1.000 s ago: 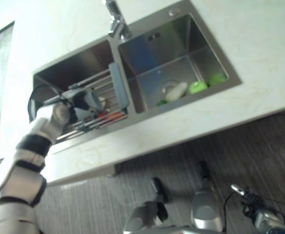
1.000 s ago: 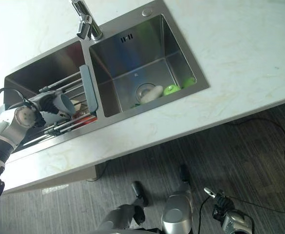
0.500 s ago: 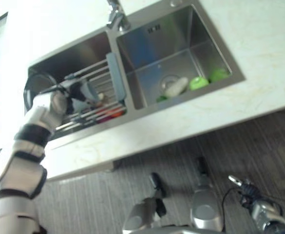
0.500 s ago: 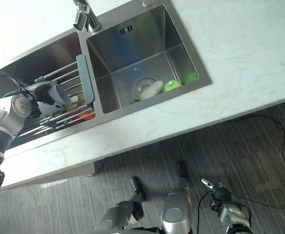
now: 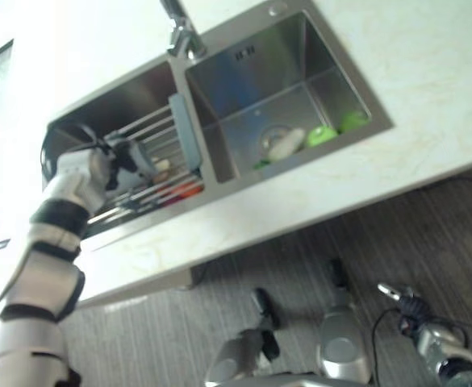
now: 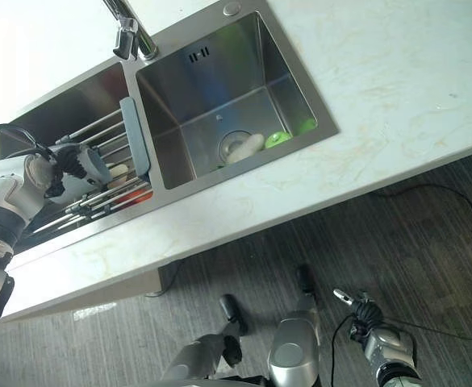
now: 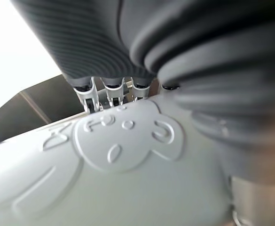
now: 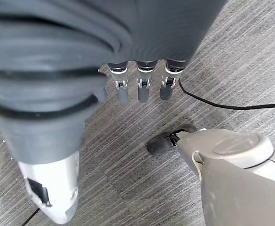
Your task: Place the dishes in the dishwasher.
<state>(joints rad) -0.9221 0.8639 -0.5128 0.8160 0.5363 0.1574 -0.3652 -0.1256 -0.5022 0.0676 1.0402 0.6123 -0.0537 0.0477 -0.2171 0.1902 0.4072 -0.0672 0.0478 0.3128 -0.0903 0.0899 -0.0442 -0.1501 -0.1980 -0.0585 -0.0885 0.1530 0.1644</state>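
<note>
Left hand [image 6: 73, 164] curled round grey cup [image 6: 95, 169] over sink rack [image 6: 106, 197].

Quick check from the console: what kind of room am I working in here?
Most likely a kitchen. A stainless double sink is set into a pale counter with a faucet at the back, and the left hand reaches over a drying rack across the left basin.
</note>
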